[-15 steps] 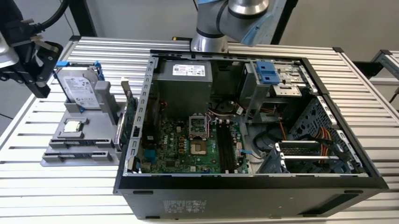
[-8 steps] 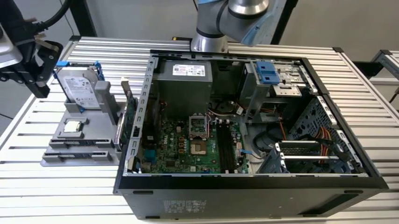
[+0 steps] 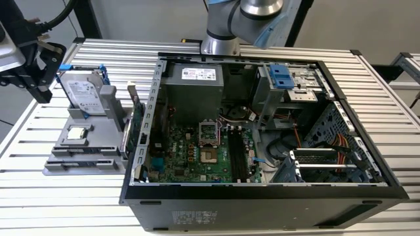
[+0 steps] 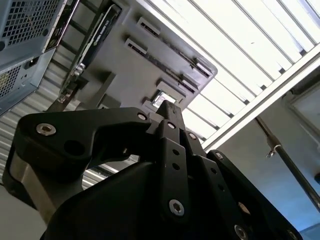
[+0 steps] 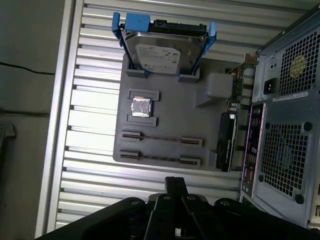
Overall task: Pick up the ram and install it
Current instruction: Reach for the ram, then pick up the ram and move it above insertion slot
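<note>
The gripper [image 5: 175,185] hung above the slatted worktop [image 5: 95,115], just off the grey holder [image 5: 170,117] that stood beside the open computer case [image 3: 262,186]. In both wrist views its fingers looked pressed together with nothing between them, so the pick seemed not yet begun and the work stood at the approach.

The ram [image 5: 160,138] sat on edge in a narrow cradle at the end of the holder nearest the gripper, its ends caught in small clips. A second thin stick [image 5: 159,159] appeared to lie in the cradle alongside, closer to the holder's edge. Judging by how thin the board was, a grasp would call for spread fingers set squarely across its long edge, clear of the clips.

Farther along the holder a processor chip [image 5: 140,107] lay flat in a shallow pocket. At the far end a hard drive [image 5: 162,50] leaned in its blue bracket. A card [image 5: 226,142] stood on edge along the holder's side next to the case.

Inside the case, the long black memory slots [image 3: 237,160] on the motherboard [image 3: 190,152] looked empty.
</note>
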Available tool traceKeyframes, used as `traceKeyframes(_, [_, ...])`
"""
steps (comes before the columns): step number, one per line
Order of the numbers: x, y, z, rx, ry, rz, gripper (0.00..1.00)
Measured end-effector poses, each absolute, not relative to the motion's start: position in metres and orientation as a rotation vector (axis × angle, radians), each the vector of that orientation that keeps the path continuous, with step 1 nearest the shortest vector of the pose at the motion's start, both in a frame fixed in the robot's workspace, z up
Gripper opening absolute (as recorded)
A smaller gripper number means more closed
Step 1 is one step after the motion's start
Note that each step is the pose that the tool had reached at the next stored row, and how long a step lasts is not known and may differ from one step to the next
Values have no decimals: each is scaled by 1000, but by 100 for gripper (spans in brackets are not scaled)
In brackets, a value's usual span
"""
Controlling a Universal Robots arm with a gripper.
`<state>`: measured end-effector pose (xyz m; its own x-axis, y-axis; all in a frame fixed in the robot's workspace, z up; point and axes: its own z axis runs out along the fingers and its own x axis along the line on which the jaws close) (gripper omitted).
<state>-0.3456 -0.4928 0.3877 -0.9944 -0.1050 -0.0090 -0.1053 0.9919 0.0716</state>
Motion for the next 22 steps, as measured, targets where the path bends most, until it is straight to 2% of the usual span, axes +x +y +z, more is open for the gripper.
traceKeyframes(22, [-346,-493,388,-420,3112,113,0])
